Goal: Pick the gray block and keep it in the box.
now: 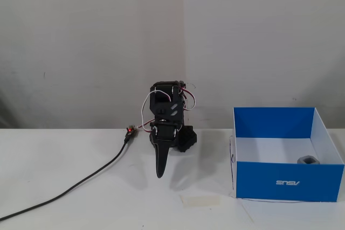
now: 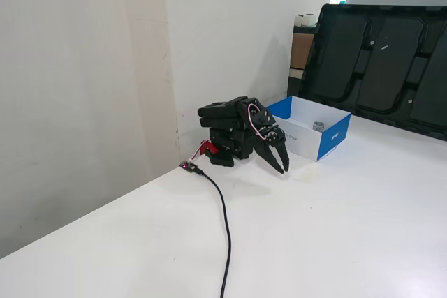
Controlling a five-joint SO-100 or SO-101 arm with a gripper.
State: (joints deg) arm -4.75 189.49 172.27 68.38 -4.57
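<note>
In the fixed view that faces the wall, the black arm [image 1: 168, 112] sits folded low at the centre of the frame, its gripper [image 1: 160, 173] pointing down toward the white table [image 1: 81, 197]. From here the fingers line up into one dark wedge with its tip just above the tabletop, so I cannot tell from this angle whether they are apart. The box [image 1: 288, 181] stands in the lower right of the frame, well apart from the arm, blue on its front and back walls and white inside, with an upside-down logo on the front. The gray block [image 1: 309, 160] lies inside it, at the front right corner, only its top showing over the front wall. A black cable [image 1: 81, 182] runs from the lower left edge up to a small connector with a red light [image 1: 129, 131] beside the arm's base. A pale strip of tape [image 1: 200, 200] lies on the table below the gripper and to its right.

In the fixed view from the side, the arm [image 2: 230, 120] is at mid-frame, hunched down against the wall. Here the gripper [image 2: 282, 169] shows its two fingers slightly apart, nothing between them, tips close above the table [image 2: 335, 242]. The box [image 2: 318, 130] is right of the arm, just behind the gripper, and the gray block [image 2: 318, 127] rests inside near its far side. The cable [image 2: 225, 228] snakes down to the bottom edge. Dark panels [image 2: 380, 68] lean in the upper right.
</note>
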